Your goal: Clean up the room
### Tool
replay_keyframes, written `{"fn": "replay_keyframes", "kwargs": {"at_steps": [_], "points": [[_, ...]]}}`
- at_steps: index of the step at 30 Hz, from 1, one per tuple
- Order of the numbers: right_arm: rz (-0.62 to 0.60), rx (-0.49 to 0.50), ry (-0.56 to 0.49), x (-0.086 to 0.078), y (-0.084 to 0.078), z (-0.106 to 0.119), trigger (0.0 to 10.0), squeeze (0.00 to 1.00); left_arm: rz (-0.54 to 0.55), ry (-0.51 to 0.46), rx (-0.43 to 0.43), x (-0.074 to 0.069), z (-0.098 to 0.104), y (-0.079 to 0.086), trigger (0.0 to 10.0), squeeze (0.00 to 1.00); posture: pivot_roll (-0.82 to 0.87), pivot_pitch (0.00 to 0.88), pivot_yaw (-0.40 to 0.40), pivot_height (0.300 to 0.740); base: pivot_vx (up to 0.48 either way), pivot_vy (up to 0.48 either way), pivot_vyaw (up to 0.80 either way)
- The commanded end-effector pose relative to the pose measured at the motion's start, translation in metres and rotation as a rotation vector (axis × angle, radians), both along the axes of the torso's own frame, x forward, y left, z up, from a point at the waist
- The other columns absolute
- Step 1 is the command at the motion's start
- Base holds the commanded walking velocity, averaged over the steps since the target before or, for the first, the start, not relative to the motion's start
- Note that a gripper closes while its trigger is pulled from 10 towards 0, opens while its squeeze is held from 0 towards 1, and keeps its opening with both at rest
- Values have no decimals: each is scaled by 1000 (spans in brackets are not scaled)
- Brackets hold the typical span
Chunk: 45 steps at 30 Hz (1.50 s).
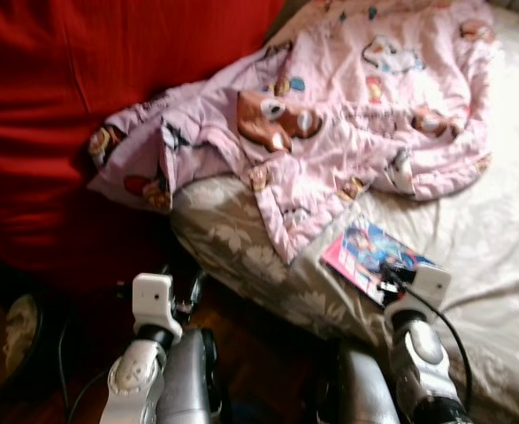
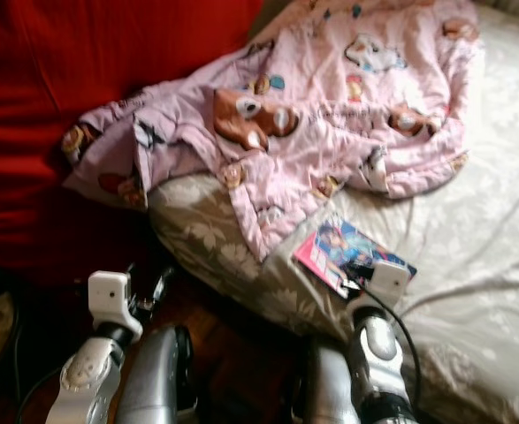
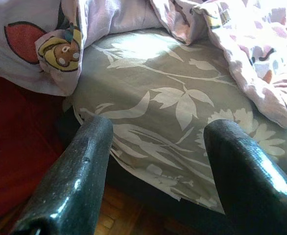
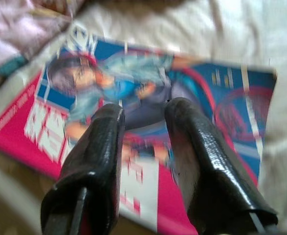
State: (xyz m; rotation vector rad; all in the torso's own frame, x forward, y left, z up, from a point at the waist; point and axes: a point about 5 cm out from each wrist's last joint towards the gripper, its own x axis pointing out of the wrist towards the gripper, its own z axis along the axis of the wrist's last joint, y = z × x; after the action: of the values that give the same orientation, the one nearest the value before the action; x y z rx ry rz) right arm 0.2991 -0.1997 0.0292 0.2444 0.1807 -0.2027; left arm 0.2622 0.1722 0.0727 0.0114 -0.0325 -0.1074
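A magazine (image 1: 370, 252) with a pink and blue cover lies flat on the bed (image 1: 498, 238), close to its near edge. My right gripper (image 4: 143, 110) hovers right over the cover, its fingers a small gap apart with nothing between them. A crumpled pink cartoon blanket (image 1: 330, 115) spreads over the bed's far side and hangs off its left corner. My left gripper (image 3: 158, 127) is open, low by that corner, facing the grey floral sheet (image 3: 148, 98) and not touching it.
A large red fabric surface (image 1: 82, 106) rises to the left of the bed. Dark wooden floor (image 1: 250, 344) shows between my arms. A round dark object (image 1: 11, 336) sits on the floor at the far left.
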Motion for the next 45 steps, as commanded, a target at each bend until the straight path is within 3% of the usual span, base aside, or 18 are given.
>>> {"fn": "replay_keyframes", "kwargs": {"at_steps": [1, 2, 3, 14, 15, 16, 29, 45], "points": [[-23, 6, 39, -4, -5, -6, 10000, 0, -1, 22, -6, -4, -5, 1, 10000, 0, 106, 252, -34, 560, 0, 0, 0], [-32, 11, 44, -3, -6, -7, 10000, 749, 0, 23, -5, -4, -5, 1, 10000, 0, 110, 253, -33, 560, 0, 0, 0], [-48, 21, 53, -3, -7, -8, 10000, 1000, 0, 23, -3, -5, -5, 1, 10000, 0, 115, 255, -32, 560, 0, 0, 0], [-124, 34, 52, -2, -18, -7, 10000, 1000, 0, 32, 12, -8, -5, 6, 10000, 0, 122, 258, -13, 560, 0, 0, 0], [-122, 36, 48, -2, -17, -7, 10000, 388, 0, 34, 13, -8, -6, 7, 10000, 0, 122, 257, -10, 560, 0, 0, 0], [-115, 40, 45, -2, -16, -7, 10000, 0, -1, 35, 16, -8, -6, 7, 10000, 0, 125, 256, -8, 560, 0, 0, 0], [-132, 88, 54, -9, -6, -15, 10000, 0, -9, 43, 29, -8, -6, 9, 10000, 0, 135, 262, 8, 560, 0, 0, 0], [-180, 41, -9, -10, -13, -8, 10000, 0, -8, 50, 31, -7, -6, 10, 10000, 0, 131, 268, 11, 560, 0, 0, 0]]}}
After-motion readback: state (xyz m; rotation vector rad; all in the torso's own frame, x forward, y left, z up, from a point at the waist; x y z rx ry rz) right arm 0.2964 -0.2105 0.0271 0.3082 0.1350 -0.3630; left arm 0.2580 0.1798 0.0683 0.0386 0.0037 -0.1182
